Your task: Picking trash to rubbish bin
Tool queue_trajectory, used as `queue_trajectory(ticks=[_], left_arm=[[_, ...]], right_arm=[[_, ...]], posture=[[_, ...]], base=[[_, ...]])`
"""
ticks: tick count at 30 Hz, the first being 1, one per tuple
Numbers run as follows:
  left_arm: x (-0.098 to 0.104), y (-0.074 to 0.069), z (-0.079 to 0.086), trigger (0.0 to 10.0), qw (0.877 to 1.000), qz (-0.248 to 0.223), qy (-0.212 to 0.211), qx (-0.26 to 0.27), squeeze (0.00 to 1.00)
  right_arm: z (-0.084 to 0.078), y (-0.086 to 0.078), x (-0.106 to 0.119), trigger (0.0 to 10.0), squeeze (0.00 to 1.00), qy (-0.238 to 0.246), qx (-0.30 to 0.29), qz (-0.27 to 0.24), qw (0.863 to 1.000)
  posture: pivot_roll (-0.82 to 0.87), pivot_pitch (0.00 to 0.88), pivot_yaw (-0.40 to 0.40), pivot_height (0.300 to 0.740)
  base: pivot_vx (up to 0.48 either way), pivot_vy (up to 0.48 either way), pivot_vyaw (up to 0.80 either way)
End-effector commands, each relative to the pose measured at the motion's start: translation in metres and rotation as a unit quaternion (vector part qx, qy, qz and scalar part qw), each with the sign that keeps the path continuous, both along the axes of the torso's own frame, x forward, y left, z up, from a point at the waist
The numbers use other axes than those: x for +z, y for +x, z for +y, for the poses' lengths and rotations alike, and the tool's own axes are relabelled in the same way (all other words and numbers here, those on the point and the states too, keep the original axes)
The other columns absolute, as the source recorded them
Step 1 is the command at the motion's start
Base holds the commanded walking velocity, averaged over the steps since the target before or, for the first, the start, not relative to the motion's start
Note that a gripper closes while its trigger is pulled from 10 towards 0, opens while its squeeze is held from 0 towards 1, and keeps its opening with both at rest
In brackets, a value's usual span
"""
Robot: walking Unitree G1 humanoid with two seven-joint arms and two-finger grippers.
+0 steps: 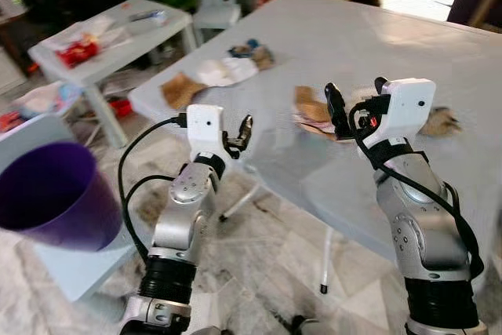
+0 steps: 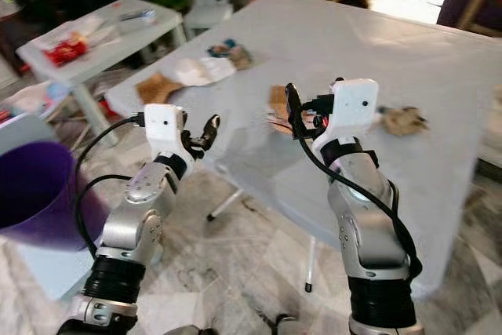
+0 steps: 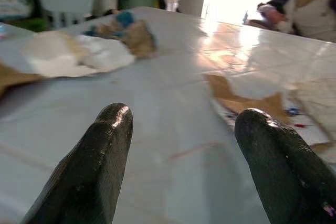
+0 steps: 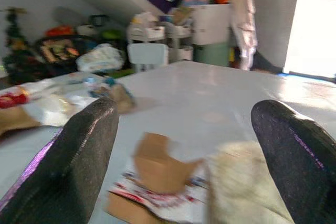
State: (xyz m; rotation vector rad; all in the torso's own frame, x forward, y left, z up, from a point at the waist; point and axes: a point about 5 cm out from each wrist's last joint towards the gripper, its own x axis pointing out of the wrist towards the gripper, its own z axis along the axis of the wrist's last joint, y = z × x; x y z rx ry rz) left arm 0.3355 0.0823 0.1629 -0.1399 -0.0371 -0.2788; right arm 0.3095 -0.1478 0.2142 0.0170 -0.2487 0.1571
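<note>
Torn cardboard wrapper [image 1: 314, 111]: we judge it light, floppy; pinch its raised edge.
Right gripper [image 1: 357, 100]: fingers apart, just before it.
Left gripper [image 1: 239, 135]: fingers apart, empty.
Purple bin [image 1: 55, 194]: at our left.

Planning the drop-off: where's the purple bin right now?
In the left eye view the purple bin stands on a light blue chair at the robot's far left, beside the left arm and off the grey table's corner.

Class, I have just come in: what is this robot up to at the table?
The robot stands at a grey table strewn with rubbish: torn cardboard, white paper and a crumpled wad. Both arms are raised over the near edge. The right gripper, jaws open, faces the cardboard; the left gripper is open too and holds nothing. A purple bin waits on the robot's left.
</note>
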Motion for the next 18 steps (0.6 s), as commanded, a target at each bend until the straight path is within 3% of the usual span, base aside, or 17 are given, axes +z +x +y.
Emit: queue_trajectory(ticks=[1, 9, 18], left_arm=[[0.000, 0.001, 0.006, 10.0, 1.000, -0.003, 0.001, 0.012, 0.00], [0.004, 0.005, 0.017, 10.0, 0.999, -0.019, 0.006, 0.026, 0.00], [-0.001, 0.010, 0.022, 10.0, 1.000, -0.002, 0.010, 0.020, 0.00]], right_arm=[[0.001, -0.002, 0.004, 10.0, 0.00, -0.001, 0.003, -0.006, 1.000], [0.002, -0.001, 0.005, 10.0, 0.00, -0.002, 0.007, -0.009, 1.000], [-0.003, -0.003, -0.002, 10.0, 0.00, -0.021, -0.005, 0.009, 1.000]], posture=[[-0.05, 0.139, 0.044, 0.740], [-0.05, 0.139, 0.039, 0.740], [-0.06, 0.145, 0.041, 0.740]], base=[[0.000, 0.000, -0.68], [0.000, 0.000, -0.06], [0.000, 0.000, 0.00]])
